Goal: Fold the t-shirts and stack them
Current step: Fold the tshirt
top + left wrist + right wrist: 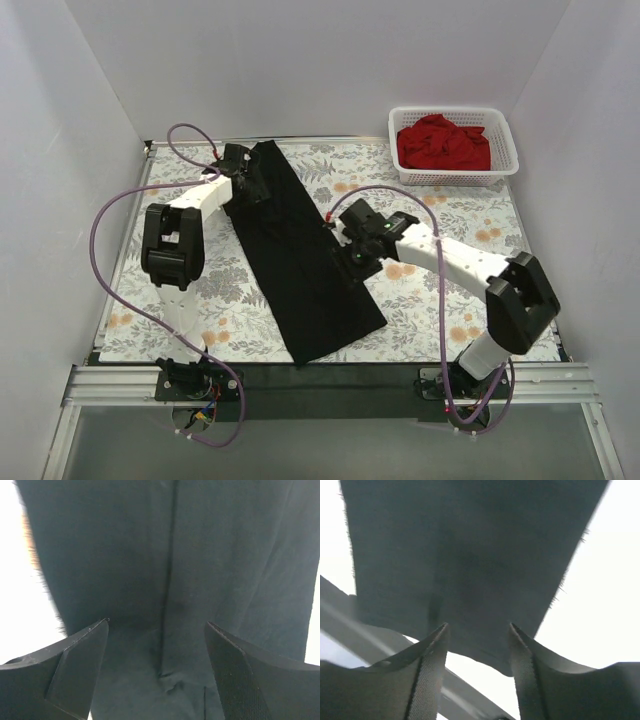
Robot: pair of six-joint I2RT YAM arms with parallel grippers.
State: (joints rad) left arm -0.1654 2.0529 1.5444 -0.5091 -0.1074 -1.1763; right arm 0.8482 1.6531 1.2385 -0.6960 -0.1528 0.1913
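black t-shirt (300, 260): we find it flat on the table (450, 210) as a long strip, long axis running far-left to near-right | basket (505, 150): far right, holds crumpled red t-shirt (442, 145) | left gripper (246, 178): jaws released over strip's far end | right gripper (348, 238): jaws released at strip's right edge

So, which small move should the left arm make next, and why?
Probably close the left jaws on the far end of the plain black cloth t-shirt: it lies as a long folded strip, those jaws stand open over that end, and it looks too long to stack.
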